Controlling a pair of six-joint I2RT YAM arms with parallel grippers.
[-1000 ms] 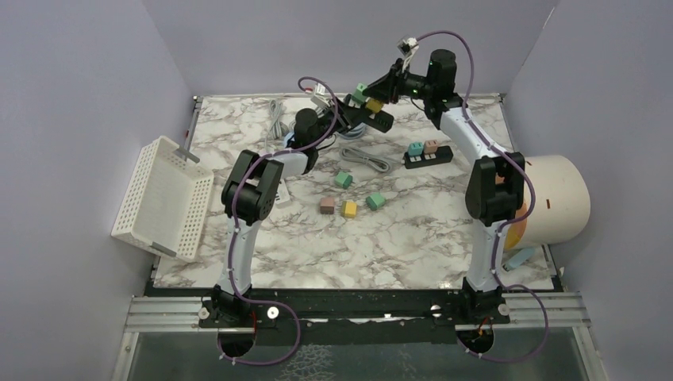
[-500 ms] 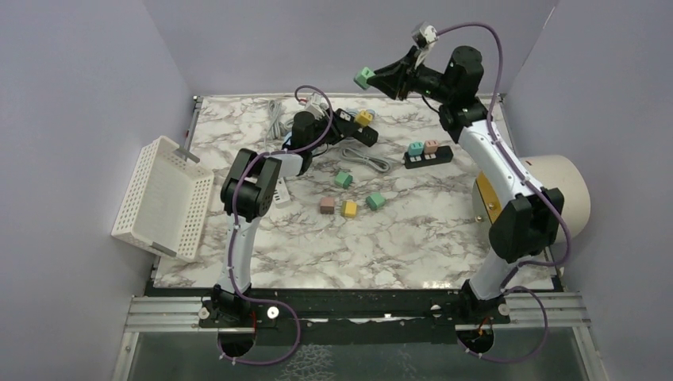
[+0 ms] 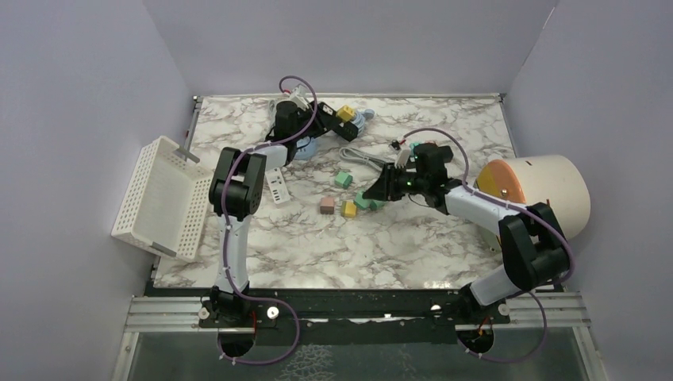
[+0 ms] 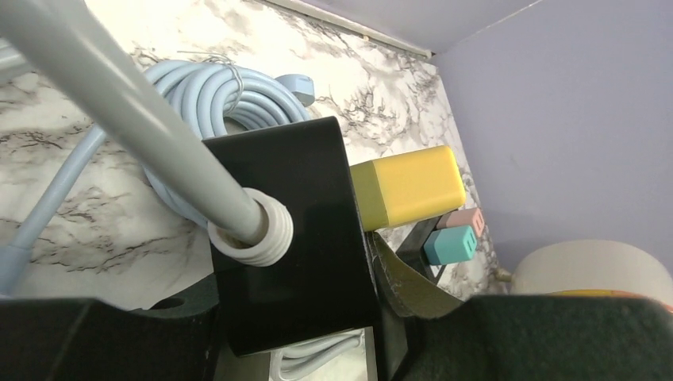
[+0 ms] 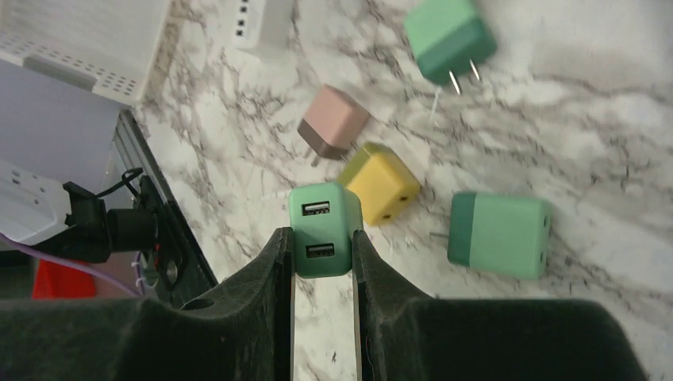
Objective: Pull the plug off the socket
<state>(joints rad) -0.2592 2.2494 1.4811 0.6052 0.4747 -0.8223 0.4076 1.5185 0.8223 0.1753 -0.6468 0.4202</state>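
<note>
My left gripper (image 3: 329, 121) is at the far side of the table, shut on the end of a black power strip (image 4: 278, 238) with a grey cord. A yellow plug (image 4: 409, 186) sits in that strip and also shows in the top view (image 3: 345, 113). My right gripper (image 3: 367, 197) is low over the middle of the table, shut on a green two-port plug (image 5: 321, 230) held above the marble. A second black strip with a teal plug (image 4: 451, 244) and a pink plug (image 4: 464, 218) lies beyond; my right arm mostly hides it in the top view.
Loose pink (image 5: 333, 131), yellow (image 5: 379, 182) and two green plugs (image 5: 498, 234) (image 5: 450, 36) lie by my right gripper. Also here are a white power strip (image 3: 275, 186), grey cable (image 3: 365, 159), light blue cable coil (image 4: 230, 87), white basket (image 3: 163, 198) at left and a cream cylinder (image 3: 548, 194) at right.
My right gripper pulled the green plug off the black strip, lifted it away, then came down to the middle of the table. My left gripper moved the strip with the yellow plug down and left.
</note>
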